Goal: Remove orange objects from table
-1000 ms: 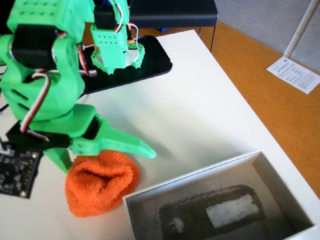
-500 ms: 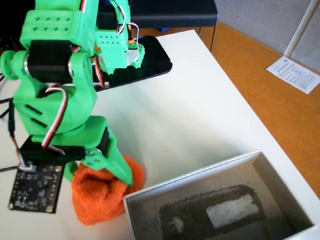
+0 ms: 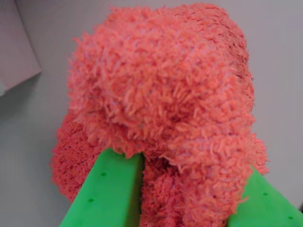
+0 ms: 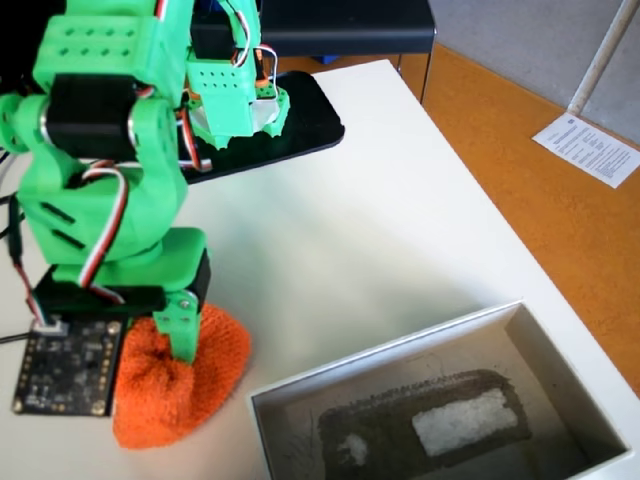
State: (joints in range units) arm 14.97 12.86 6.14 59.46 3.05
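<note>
The fluffy orange-pink cloth bundle (image 4: 175, 385) lies on the white tabletop (image 4: 370, 230), and we see the green plastic two-finger gripper (image 4: 186, 340) pinching it, one green finger (image 4: 183, 328) pressed down into its top in the fixed view. In the wrist view the same fuzzy bundle (image 3: 165, 104) fills nearly the whole picture, with the gripper (image 3: 182, 198) closed around its lower part: a green finger (image 3: 106, 194) sits against it on the left and another at the lower right, and the pile bulges between and over them. Just left of the bundle in the fixed view lies a dark circuit board (image 4: 65, 372), touching or nearly touching its edge; we cannot tell which. Just right of the bundle stands an open white rectangular box (image 4: 400, 355), its near corner close to the cloth, holding a dark rounded pad with white patches (image 4: 425, 425). Behind the bundle the tabletop is bare and gives the most open room, up to a black flat tablet-like slab (image 4: 300, 120) well apart at the far side. The table's right edge runs beyond the box, with orange floor (image 4: 520, 180) and a printed sheet of paper (image 4: 590, 148) past it. The green arm (image 4: 110, 150) rises directly above the bundle.
</note>
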